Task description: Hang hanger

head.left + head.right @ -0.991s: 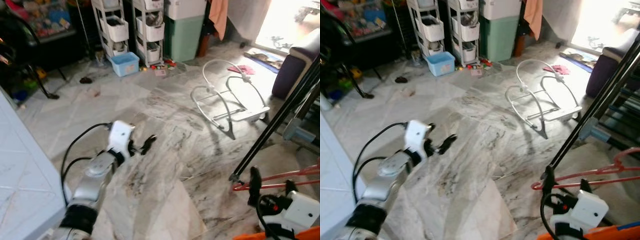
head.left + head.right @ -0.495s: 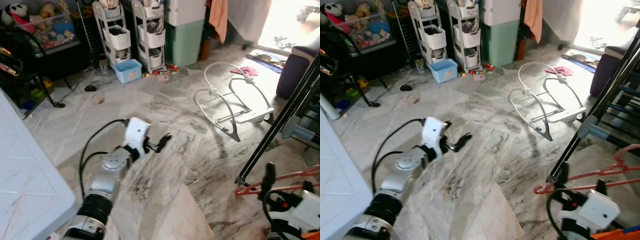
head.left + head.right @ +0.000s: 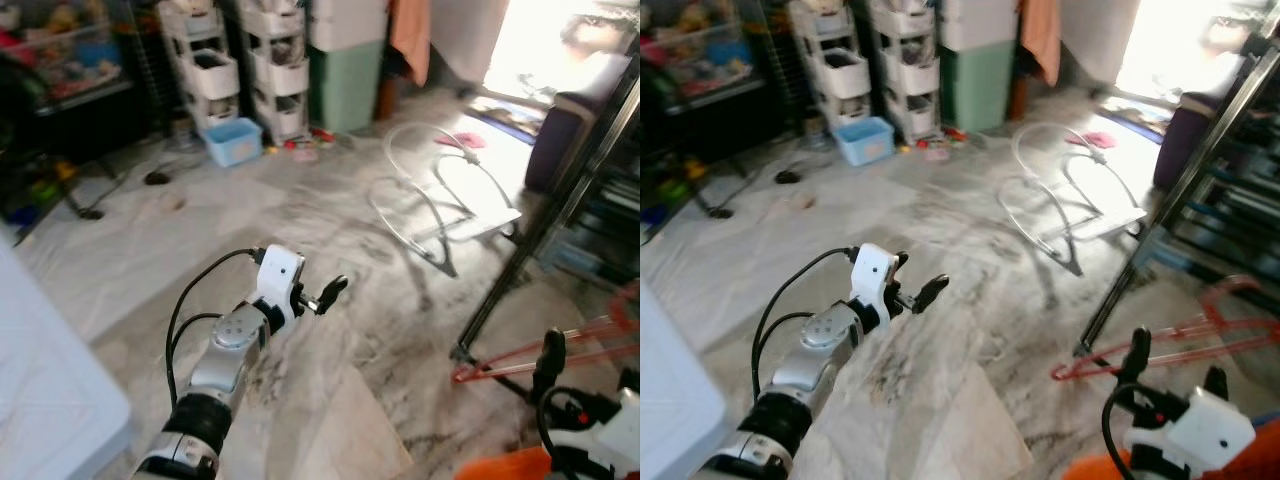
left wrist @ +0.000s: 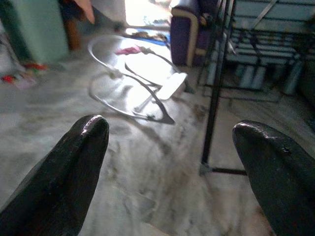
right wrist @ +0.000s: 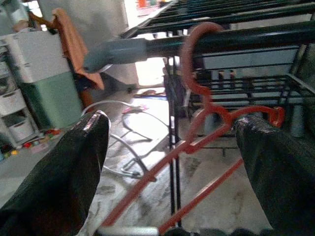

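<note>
A red hanger runs up between the fingers of my right gripper, which stands open and wide apart. Its hook curls against the black top rail of a drying rack. From the head the hanger lies slanted low on the right, just above the right gripper. My left gripper is held out over the marble floor, open with nothing between its fingers.
The rack's black leg slants down on the right. A white bouncer frame lies on the floor ahead. Shelf carts, a blue tub and a green bin line the back. A purple sofa stands far right.
The whole view has swung, so the camera moved. My left arm has stayed stretched forward with its gripper open. The hanger remains between the right gripper's open fingers.
</note>
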Controlling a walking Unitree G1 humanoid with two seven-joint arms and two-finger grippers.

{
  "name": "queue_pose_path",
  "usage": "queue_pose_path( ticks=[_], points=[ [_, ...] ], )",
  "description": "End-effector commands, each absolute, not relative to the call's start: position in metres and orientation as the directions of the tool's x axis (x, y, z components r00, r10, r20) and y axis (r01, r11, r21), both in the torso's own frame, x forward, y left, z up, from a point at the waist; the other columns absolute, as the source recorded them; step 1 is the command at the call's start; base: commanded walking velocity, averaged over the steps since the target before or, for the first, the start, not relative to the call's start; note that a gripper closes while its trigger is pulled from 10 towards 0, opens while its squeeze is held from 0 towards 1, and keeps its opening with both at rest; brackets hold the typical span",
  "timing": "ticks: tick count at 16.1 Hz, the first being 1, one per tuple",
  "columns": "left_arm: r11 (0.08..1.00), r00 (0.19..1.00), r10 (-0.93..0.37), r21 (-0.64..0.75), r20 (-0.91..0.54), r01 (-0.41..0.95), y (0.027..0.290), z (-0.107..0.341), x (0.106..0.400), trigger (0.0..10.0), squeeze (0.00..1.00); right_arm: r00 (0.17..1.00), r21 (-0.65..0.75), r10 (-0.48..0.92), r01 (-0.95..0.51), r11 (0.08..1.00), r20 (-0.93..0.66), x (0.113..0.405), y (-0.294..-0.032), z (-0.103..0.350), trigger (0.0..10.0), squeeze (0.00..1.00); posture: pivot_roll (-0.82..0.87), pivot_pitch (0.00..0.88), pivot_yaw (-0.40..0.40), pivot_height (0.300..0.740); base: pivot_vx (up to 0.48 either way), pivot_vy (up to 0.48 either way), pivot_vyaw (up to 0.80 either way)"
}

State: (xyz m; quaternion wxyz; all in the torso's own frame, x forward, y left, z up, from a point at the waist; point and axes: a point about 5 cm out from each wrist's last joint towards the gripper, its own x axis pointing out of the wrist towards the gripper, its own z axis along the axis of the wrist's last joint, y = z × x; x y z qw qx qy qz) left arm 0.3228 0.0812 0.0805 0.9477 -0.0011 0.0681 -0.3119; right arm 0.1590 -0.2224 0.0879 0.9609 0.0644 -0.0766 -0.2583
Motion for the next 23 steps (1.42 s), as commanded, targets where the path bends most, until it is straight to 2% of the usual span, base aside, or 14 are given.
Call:
queue_pose_path(
  ticks=[1,4,9,14,23],
  points=[
    [0.812,0.803,-0.583,-0.045,-0.121,0.582,0.079,0.085,0.326,10.0,0.0,0.844,0.209,-0.529,0.504,0.838,0.087,0.158,-0.22,0.086,10.0,0.0,-0.03,0.0,0.009,0.74,0.0,0.0,-0.77],
    [0.803,0.798,-0.594,-0.016,-0.105,0.596,0.08,0.088,0.327,10.0,0.0,0.859,0.198,-0.501,0.476,0.857,0.106,0.169,-0.216,0.09,10.0,0.0,0.0,0.0,-0.01,0.74,0.0,0.0,-0.68],
    [0.846,0.844,-0.531,0.01,-0.082,0.533,0.096,0.093,0.326,10.0,0.0,0.882,0.2,-0.459,0.434,0.878,0.101,0.172,-0.206,0.093,10.0,0.0,0.03,0.0,-0.025,0.74,0.0,0.0,0.0],
    [0.838,0.837,-0.538,0.039,-0.1,0.544,0.095,0.092,0.325,10.0,0.0,0.883,0.22,-0.462,0.435,0.873,0.085,0.176,-0.202,0.09,10.0,0.0,0.04,0.0,-0.033,0.74,0.0,0.0,0.0],
    [0.864,0.859,-0.492,0.048,-0.141,0.502,0.102,0.087,0.324,10.0,0.0,0.888,0.215,-0.454,0.431,0.877,0.073,0.175,-0.204,0.087,10.0,0.0,0.05,0.001,-0.039,0.74,-0.393,0.0,0.0]
  ],
)
